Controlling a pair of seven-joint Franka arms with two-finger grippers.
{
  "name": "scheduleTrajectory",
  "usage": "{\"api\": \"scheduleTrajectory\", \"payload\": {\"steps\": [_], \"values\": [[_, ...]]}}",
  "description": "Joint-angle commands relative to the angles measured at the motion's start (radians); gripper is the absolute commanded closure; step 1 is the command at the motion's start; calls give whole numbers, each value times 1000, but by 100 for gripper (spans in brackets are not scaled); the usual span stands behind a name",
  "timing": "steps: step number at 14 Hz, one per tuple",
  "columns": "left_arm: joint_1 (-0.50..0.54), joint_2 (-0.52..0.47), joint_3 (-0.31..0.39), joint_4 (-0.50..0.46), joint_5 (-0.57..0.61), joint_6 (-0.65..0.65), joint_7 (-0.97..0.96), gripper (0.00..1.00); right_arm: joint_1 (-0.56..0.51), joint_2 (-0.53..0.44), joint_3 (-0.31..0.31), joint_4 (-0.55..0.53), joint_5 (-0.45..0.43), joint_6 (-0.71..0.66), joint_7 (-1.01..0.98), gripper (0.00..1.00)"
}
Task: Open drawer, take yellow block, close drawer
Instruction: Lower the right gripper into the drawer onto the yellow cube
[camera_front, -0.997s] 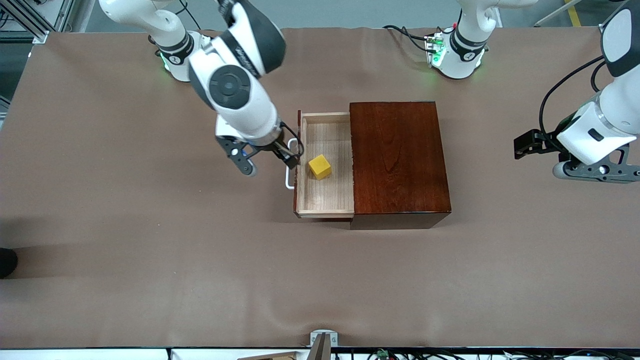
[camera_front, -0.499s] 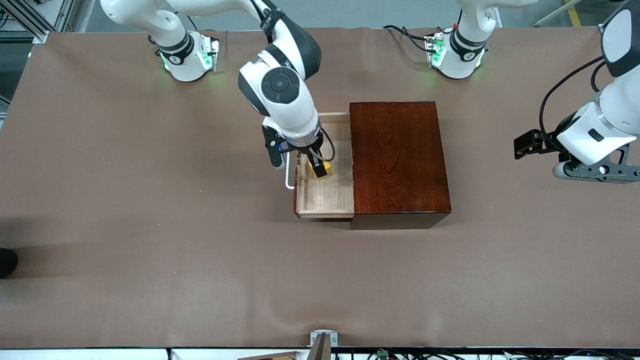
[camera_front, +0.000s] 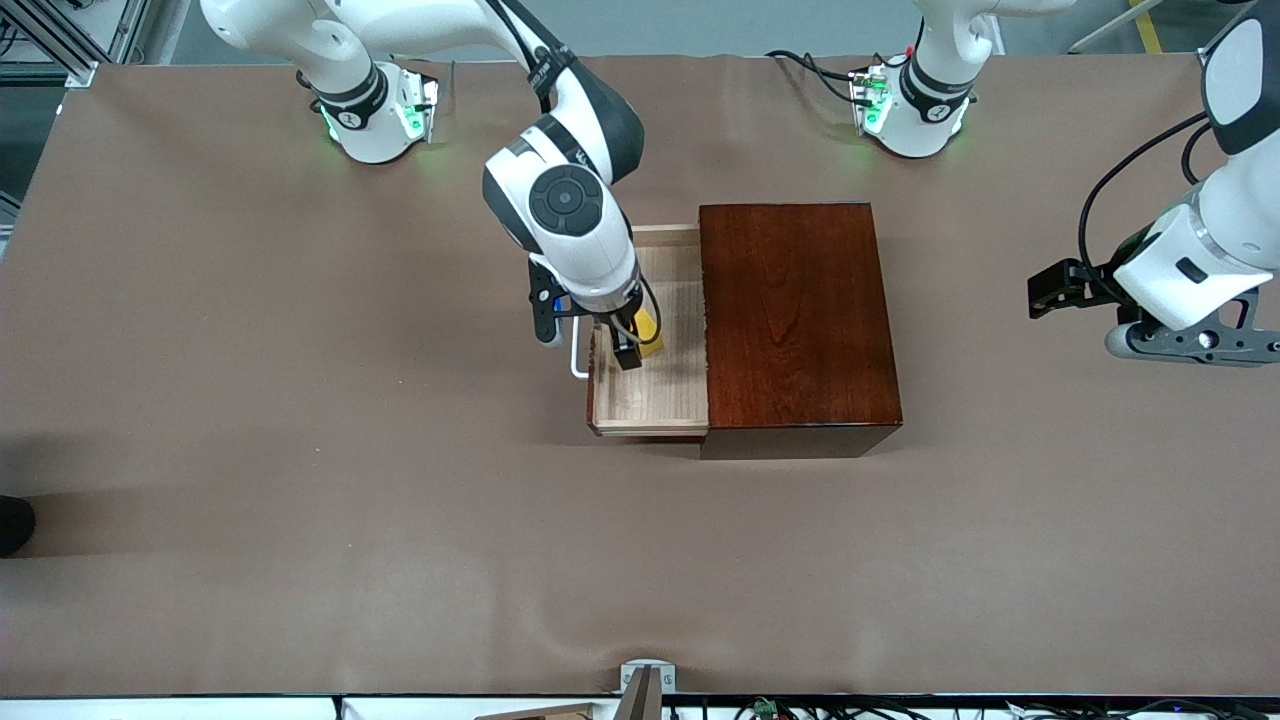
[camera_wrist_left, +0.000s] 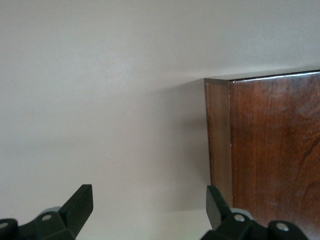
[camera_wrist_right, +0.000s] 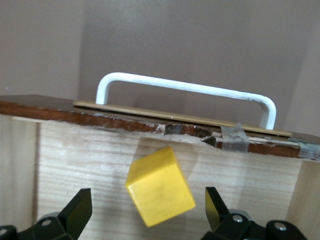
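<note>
So the drawer (camera_front: 648, 330) was pulled out of the dark wooden box (camera_front: 795, 320) toward the right arm's end of the table, and the yellow block (camera_wrist_right: 159, 186) sat on its pale floor, near the front wall with the white handle (camera_wrist_right: 186, 92). The right gripper (camera_front: 590, 335) was down over the drawer with its jaws spread wide, one finger each side of the block, holding nothing. The left gripper (camera_wrist_left: 147, 207) waited by the box's other end, jaws wide apart and empty

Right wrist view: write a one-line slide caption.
Open right gripper straddling the yellow block inside the open drawer.
</note>
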Motion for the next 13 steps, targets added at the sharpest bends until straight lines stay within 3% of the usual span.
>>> {"api": "scheduleTrajectory", "payload": {"steps": [1, 9, 10, 11, 12, 13], "values": [[9, -23, -4, -22, -19, 3, -9, 0, 35, 42, -1, 1, 4, 53, 49, 0], [9, -23, -4, -22, -19, 1, -9, 0, 64, 79, -2, -9, -3, 96, 97, 0], [9, -23, -4, -21, -19, 1, -9, 0, 61, 77, -2, -9, -5, 95, 95, 49], [9, -23, -4, -21, -20, 1, -9, 0, 53, 76, -4, -9, -5, 95, 95, 87], [9, -23, -4, -21, -20, 1, -9, 0, 49, 71, -4, -9, -5, 88, 95, 100], [9, -23, -4, -21, -20, 1, -9, 0, 43, 67, -5, -9, -5, 85, 94, 100]]}}
